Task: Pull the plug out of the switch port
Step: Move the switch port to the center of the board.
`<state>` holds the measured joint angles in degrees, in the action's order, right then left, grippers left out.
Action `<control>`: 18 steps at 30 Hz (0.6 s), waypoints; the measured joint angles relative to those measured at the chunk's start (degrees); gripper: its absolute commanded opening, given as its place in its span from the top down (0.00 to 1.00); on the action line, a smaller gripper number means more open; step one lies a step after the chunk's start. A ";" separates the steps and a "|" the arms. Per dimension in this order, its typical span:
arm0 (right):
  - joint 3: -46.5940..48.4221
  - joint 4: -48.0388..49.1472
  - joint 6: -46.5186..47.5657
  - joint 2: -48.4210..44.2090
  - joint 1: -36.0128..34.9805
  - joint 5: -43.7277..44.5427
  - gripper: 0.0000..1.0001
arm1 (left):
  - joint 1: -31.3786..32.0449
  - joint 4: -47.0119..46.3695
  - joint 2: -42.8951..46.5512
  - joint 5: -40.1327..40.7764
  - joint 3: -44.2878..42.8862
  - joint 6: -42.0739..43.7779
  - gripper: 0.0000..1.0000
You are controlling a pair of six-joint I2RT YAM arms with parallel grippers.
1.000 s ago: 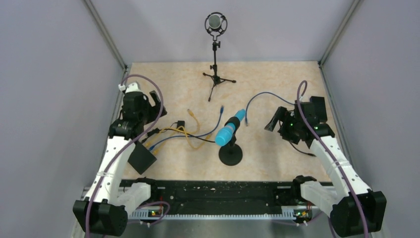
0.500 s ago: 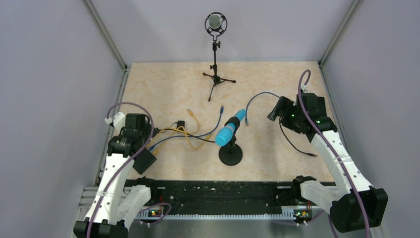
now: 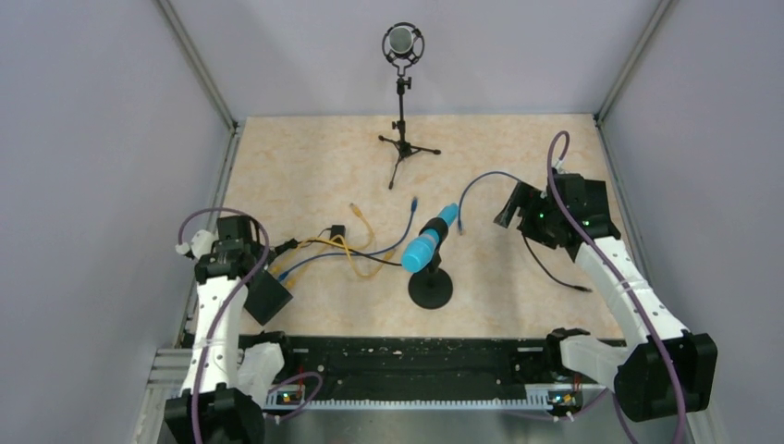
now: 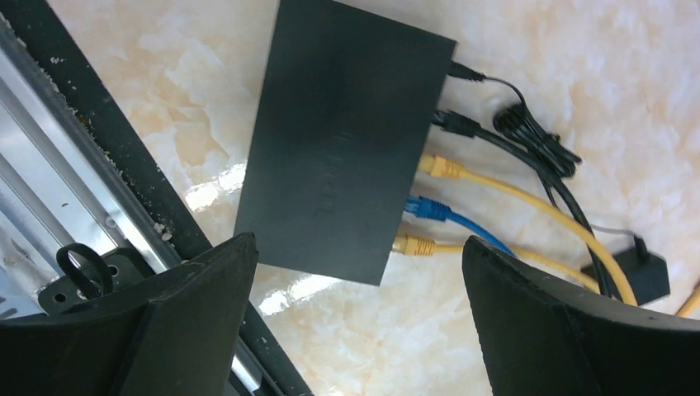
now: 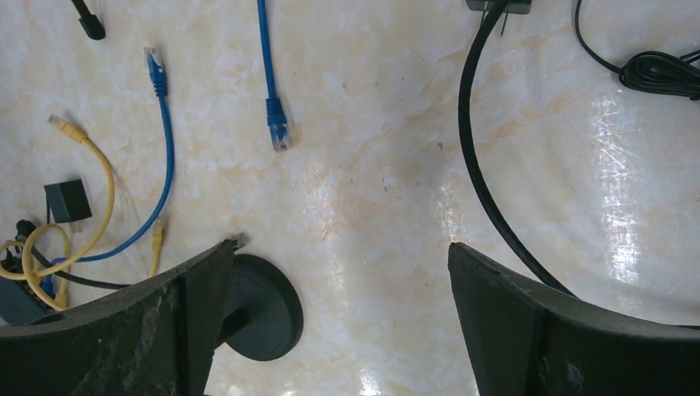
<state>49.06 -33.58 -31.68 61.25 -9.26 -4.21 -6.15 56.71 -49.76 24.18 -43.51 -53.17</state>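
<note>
Far left first: my left gripper (image 4: pixel 359 243) hangs over the near left corner of the table (image 3: pixel 314 157), jaws spread wide, nothing between them. Straight below lies the switch (image 4: pixel 338 140), a flat black box sitting close beside the black rail (image 4: pixel 124 165) at the table's near edge. Its port edge (image 4: pixel 417 186) faces the middle of the table, and it is busy: five plugs sit in a row along it. Going down the row in my wrist view, there's a thin black plug (image 4: pixel 465 73), a fatter black plug (image 4: pixel 454 124), a yellow plug (image 4: pixel 440 167), a blue plug (image 4: pixel 423 208) and a second yellow plug (image 4: pixel 413 244). Every one is seated in its socket, and my fingers touch none of them. Their cables fan away past a bundled black cord (image 4: pixel 532 136) and a small black adapter (image 4: pixel 642 268). Moving right, the blue microphone (image 3: pixel 423 245) leans on its round black base (image 3: pixel 431 291) near the table's centre, and a tripod microphone (image 3: pixel 403 42) stands at the back. Over on the right, my right gripper (image 5: pixel 340 246) hovers above bare tabletop, well apart from the switch, jaws open wide here too and holding nothing. Under it lies a loose blue connector (image 5: pixel 278 134), plugged into nothing, and a black cable (image 5: pixel 483 165) curves past my right finger.
</note>
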 measured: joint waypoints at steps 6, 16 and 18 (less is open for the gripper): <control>0.07 0.28 0.22 2.19 0.00 -1.60 0.01 | -10.86 -3.34 -2.12 -7.52 1.03 3.85 0.01; -0.11 1.22 0.17 0.68 0.00 -1.77 0.01 | -16.65 -4.15 -9.38 -9.20 1.07 5.25 0.01; -0.92 1.51 0.15 0.07 0.00 -1.88 0.01 | -17.18 -4.09 -11.28 -8.96 1.07 5.18 0.01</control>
<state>48.14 -32.08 -31.53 61.32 -9.26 -6.09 -23.33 52.62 -61.04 15.22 -42.44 -47.99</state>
